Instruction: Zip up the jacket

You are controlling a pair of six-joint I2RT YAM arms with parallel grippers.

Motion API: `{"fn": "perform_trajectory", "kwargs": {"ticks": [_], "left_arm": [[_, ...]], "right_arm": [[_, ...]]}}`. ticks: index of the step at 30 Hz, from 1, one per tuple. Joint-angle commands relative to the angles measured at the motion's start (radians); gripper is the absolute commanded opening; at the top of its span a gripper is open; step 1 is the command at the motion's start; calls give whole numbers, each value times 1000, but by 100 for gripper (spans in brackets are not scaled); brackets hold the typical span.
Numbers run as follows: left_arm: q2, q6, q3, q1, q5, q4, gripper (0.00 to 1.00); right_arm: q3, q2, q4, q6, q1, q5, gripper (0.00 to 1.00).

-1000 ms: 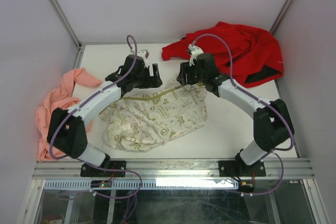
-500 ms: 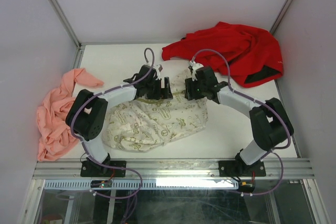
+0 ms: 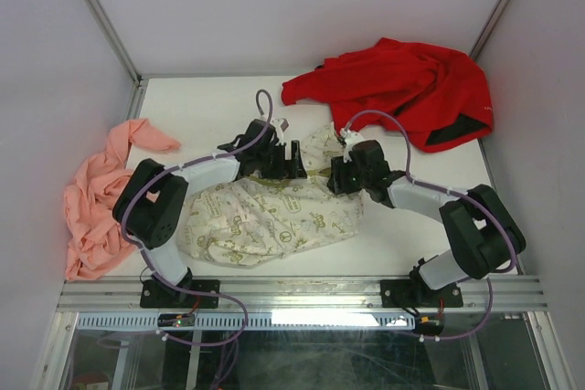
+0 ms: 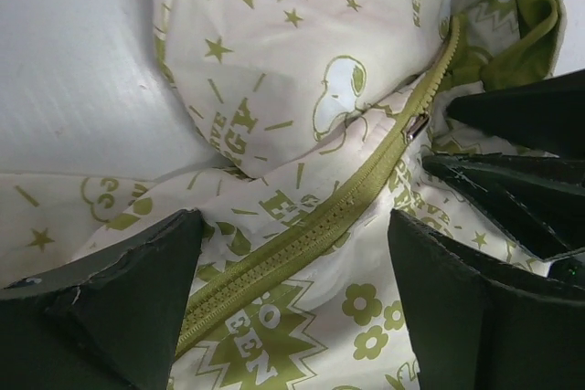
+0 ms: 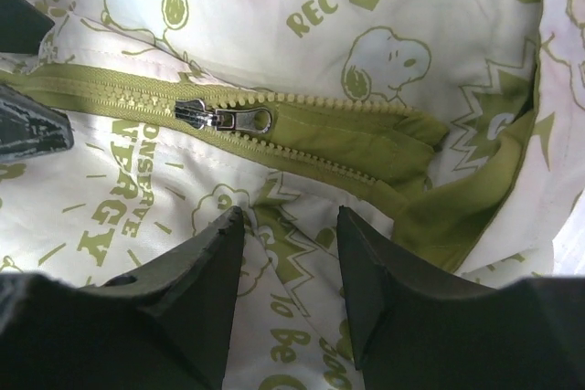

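On our white table [image 3: 201, 107] the jacket [image 3: 274, 221] lies crumpled at centre, with a red garment [image 3: 402, 89] at 1 o'clock and a pink garment [image 3: 91, 198] at 9 o'clock. Over its 12 o'clock edge, our left gripper [image 4: 292, 253] spreads its jaws wide astride the green zipper [image 4: 320, 226]. Our right gripper [image 5: 285, 235] stands narrower, gripping nothing. The slider [image 5: 206, 116] lies at 11 o'clock of its fingertips.

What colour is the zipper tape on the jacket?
The zipper tape is olive green; the right wrist view shows it best.
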Motion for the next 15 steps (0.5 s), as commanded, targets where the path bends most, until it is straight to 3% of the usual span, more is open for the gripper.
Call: {"fn": "perform_trajectory", "kwargs": {"ticks": [1,8,15], "left_arm": [[3,-28,33,-31,51,50,83],[59,-41,67,-67,70,80,76],[24,-3,30,-71,68,152,27]], "right_arm": [[-40,-33,143,18,8,-27,48],[-69,-46,192,20,8,-50,48],[-84,-128,221,79,-17,-134,50]]}}
